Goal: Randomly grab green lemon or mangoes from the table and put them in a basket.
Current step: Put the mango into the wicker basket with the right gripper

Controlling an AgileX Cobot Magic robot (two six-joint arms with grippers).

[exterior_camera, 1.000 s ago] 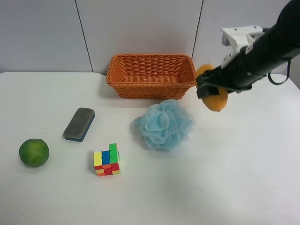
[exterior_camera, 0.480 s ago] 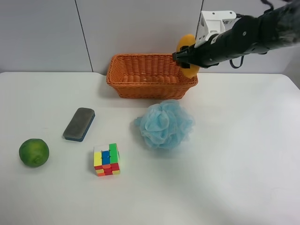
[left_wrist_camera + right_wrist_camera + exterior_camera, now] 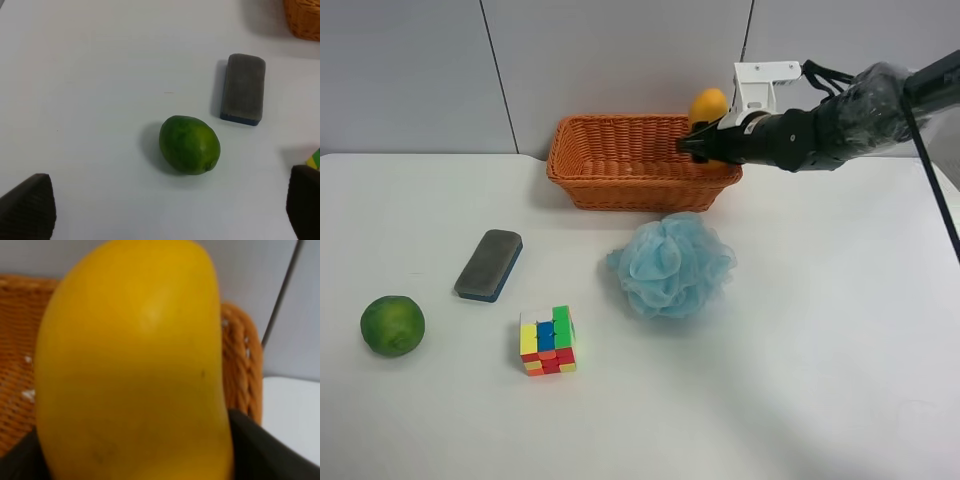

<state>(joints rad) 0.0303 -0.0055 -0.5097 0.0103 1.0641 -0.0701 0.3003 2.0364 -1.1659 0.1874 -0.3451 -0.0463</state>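
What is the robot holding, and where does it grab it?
The right tool holds the mango by its lower part, over the basket. The left tool holds nothing.

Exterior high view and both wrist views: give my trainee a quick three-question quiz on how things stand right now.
1. True or false: the right gripper is shut on the mango.
2. Which thing lies nearest the green lemon? A) grey eraser B) blue bath pouf C) wicker basket
3. Fill in: the left gripper hangs above the table with its jaws ___.

Key: 1 true; 2 A; 3 open.
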